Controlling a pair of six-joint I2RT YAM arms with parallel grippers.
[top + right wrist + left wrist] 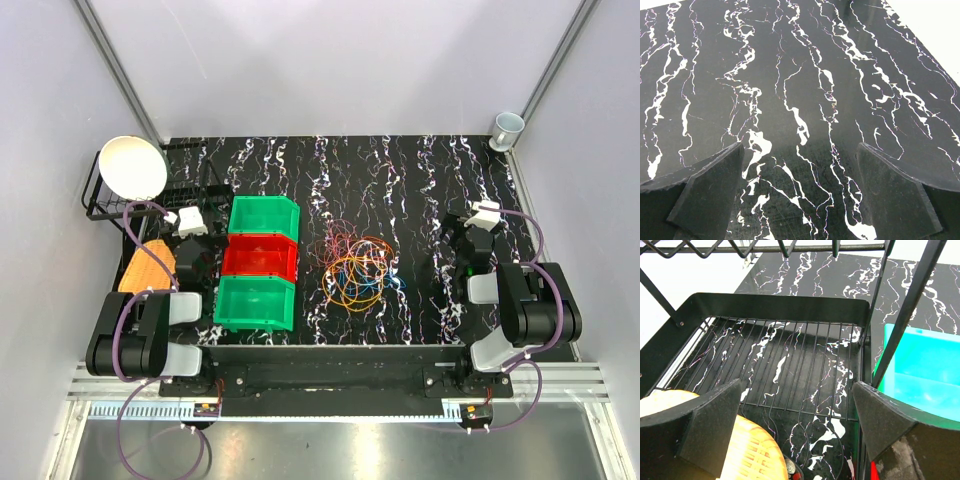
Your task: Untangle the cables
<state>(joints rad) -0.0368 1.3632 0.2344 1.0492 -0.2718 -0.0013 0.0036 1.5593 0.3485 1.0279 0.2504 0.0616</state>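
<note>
Well, starting at my side of the table (420, 180), both arms sit folded near their bases with nothing in hand. On the left wrist view the left gripper (797, 405) has its jaws spread wide and nothing between them; an orange slatted object (750, 450) lies just under its left finger. On the right wrist view the right gripper (800, 160) is equally wide apart, gripping nothing, and I see only bare black marbled surface between its pads. From the top camera, the cables (352, 270) lie in one tangled heap of orange, yellow, red, green and blue loops in the middle of the table, between the two arms and apart from both grippers. Just left of the heap three bins stand in a row running away from me: the near green bin (256, 303), the red bin (260, 258) touching it, then the far green bin (263, 216). Beyond the left gripper a black wire rack (105, 195) stands at the table's left edge, and a white bowl (133, 165) leans tilted in it. Farthest off, in the back right corner, stands a pale cup (507, 127).
</note>
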